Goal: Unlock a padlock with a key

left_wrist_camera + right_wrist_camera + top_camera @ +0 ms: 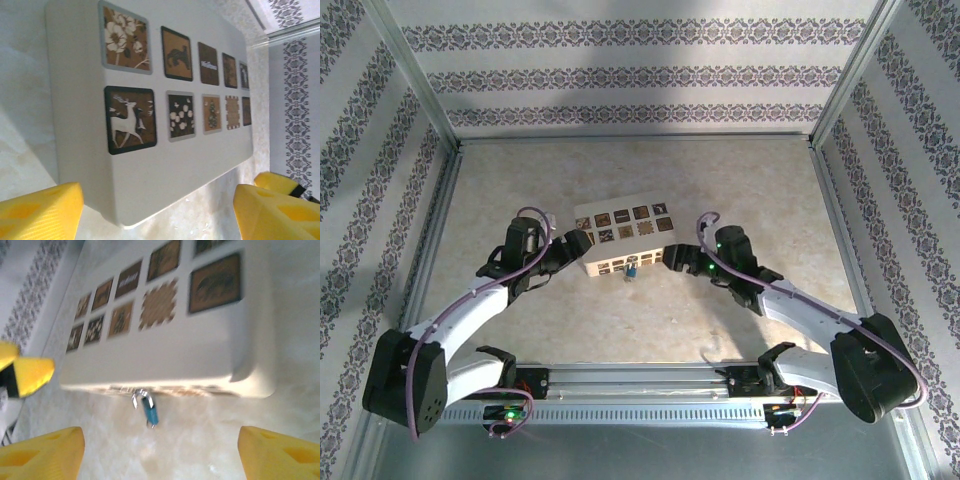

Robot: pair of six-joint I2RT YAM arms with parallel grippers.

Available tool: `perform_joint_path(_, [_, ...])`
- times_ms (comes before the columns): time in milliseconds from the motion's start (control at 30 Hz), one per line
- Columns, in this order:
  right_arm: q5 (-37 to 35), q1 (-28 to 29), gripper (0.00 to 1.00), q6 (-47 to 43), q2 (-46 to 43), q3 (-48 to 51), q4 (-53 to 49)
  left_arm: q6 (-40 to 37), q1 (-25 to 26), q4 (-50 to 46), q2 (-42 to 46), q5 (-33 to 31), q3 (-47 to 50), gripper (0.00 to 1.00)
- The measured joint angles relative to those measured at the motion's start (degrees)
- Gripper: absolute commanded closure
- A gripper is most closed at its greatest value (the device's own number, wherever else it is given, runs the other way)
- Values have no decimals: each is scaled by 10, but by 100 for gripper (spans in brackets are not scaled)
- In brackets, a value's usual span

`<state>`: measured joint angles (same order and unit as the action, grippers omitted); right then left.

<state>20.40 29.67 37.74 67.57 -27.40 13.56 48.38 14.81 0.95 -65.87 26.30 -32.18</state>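
Note:
The padlock (pixel 149 410), a tiny blue body on a thin silvery shackle, hangs at the front edge of the cream box (pixel 190 352). One shackle leg looks free of the body. A thin sliver at its lower end (pixel 153 425) may be the key; it is too small to be sure. From above the padlock (pixel 632 270) is a speck in front of the box (pixel 620 262). My right gripper (pixel 160 460) is open just short of the padlock, with bare table between its yellow fingers (pixel 42 455). My left gripper (pixel 157 220) is open around the box's near left corner (pixel 120 215).
The box top carries dark picture tiles (pixel 130 119). Both grippers flank the box, left (pixel 578 243) and right (pixel 672 257). Metal frame rails (pixel 632 141) and patterned walls close in the marbled table (pixel 650 320). The left gripper's yellow fingertip (pixel 30 374) shows beyond the box.

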Motion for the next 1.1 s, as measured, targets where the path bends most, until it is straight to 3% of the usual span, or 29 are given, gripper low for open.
perform_joint_path(233, [-7,82,38,30,92,0,81,-4,-30,10,-52,15,-7,22])
perform_joint_path(400, [-19,106,41,46,162,-1,119,-4,-37,29,-81,30,-12,22])
perform_joint_path(1100, [-42,119,62,81,281,-29,232,-1,-37,79,-124,51,-12,30])
